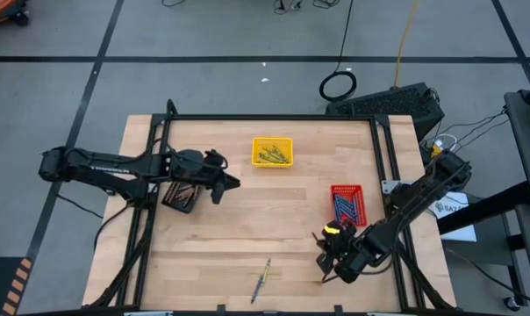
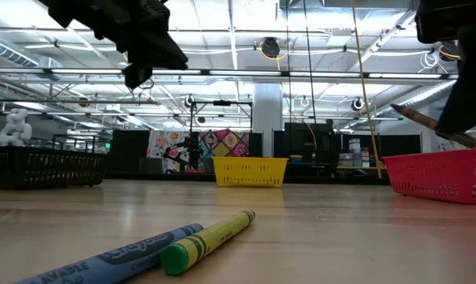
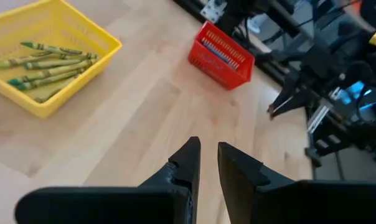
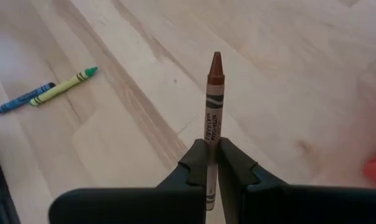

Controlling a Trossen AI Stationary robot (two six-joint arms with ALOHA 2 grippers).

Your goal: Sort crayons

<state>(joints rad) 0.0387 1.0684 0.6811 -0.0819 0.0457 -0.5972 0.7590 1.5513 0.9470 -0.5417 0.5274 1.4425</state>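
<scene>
Right gripper (image 4: 213, 152), lower right of the overhead frame, clenches a brown crayon (image 4: 214, 99) above the table (image 1: 221, 237). Left gripper (image 3: 208, 163), fingers slightly parted and empty, hovers centre-left. Two loose crayons (image 1: 261, 279) lie bottom centre.

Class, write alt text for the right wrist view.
The right hand is shut on a brown crayon pointing away over the wooden table. Farther off, a blue crayon and a yellow-green crayon lie together.

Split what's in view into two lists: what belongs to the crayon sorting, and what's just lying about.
Job:
- brown crayon in right pincer
- blue crayon and yellow-green crayon on table
- yellow tray, red tray, black tray

Lying about:
- cable coil on floor
</scene>
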